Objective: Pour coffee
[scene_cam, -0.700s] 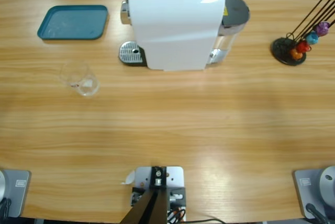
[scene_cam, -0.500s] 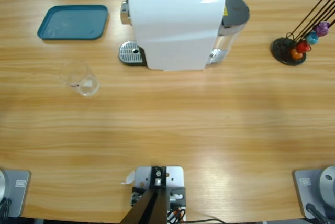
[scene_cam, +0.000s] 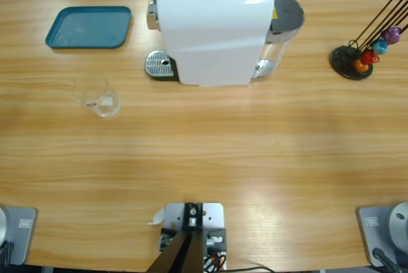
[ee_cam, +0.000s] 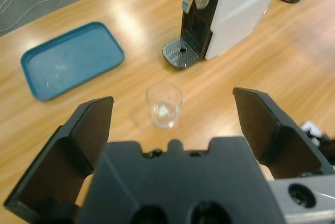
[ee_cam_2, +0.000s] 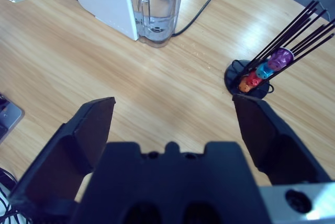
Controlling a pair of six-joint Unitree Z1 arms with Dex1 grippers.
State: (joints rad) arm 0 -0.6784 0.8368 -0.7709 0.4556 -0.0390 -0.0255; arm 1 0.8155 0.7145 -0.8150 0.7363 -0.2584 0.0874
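Bare wooden table point(scene_cam: 210, 152) stretched wide before the white coffee machine point(scene_cam: 213, 30). Left pincer point(ee_cam: 170, 116) hovered wide open short of a small clear glass tumbler point(ee_cam: 164, 104), near the teal tray point(ee_cam: 70, 59). Right pincer point(ee_cam_2: 172, 116) hung wide open, holding nothing, near the black capsule stand point(ee_cam_2: 251, 80).

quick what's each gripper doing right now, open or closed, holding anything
Left gripper: open, holding nothing, glass tumbler ahead of it on the table.
Right gripper: open, holding nothing.
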